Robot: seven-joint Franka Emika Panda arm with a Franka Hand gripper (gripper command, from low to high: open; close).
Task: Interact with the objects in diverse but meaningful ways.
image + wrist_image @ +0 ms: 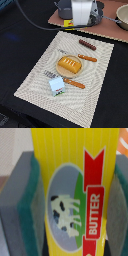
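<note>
Between green pads [30, 213], yellow butter packet [75, 188] shows a cow.

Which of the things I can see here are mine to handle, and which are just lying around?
Yours:
butter packet, held between the hand's pads
bread loaf
carton
sausage

Lying about:
fork
knife
placemat
pot
</note>
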